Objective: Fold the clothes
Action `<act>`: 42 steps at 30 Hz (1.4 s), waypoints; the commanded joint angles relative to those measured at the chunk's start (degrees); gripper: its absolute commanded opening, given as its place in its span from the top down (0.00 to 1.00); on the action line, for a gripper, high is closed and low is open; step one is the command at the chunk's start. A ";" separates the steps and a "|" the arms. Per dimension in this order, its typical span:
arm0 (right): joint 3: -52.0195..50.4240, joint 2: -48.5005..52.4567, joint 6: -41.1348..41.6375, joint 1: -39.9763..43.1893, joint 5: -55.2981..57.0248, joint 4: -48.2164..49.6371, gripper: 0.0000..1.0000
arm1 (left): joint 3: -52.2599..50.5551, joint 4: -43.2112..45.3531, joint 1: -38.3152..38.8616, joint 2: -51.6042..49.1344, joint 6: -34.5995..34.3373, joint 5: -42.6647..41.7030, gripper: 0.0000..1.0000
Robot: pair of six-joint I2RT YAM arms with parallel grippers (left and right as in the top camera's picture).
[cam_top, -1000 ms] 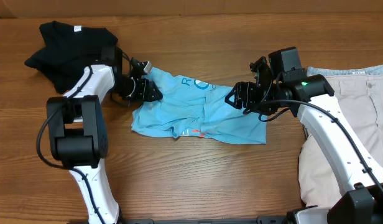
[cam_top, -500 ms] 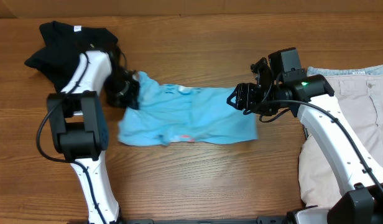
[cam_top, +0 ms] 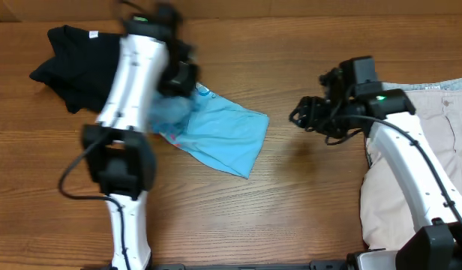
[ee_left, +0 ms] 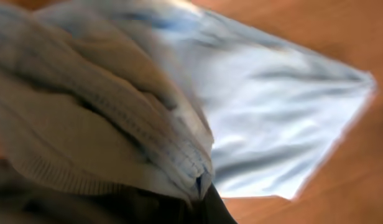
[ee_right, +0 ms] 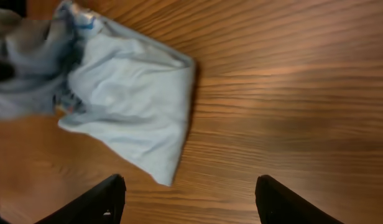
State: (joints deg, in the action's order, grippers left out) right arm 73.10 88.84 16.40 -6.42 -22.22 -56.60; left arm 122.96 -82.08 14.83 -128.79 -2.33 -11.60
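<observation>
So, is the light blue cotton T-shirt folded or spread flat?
Neither: the light blue T-shirt is crumpled, one end bunched in the shut left gripper, the rest lying loose on the wooden table.

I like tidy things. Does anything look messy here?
Yes. The T-shirt lies crooked on the table, one end bunched up in the left end effector. The black garment is a crumpled heap at the far left.

We see a light blue T-shirt (cam_top: 225, 133), a black garment (cam_top: 73, 60), beige shorts (cam_top: 441, 142) and a brown, wood-grained worktop (cam_top: 291, 217); the right arm (cam_top: 402, 161) is white with black joints.
</observation>
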 commanded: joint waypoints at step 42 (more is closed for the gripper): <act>-5.51 16.04 -5.95 -13.25 4.52 29.24 0.39 | -11.06 -1.90 -7.26 -0.28 3.65 -14.12 0.96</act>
State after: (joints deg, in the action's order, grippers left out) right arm 67.70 104.38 9.61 -19.86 -16.36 -28.60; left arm 115.00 -85.38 7.31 -128.92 -0.84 -22.48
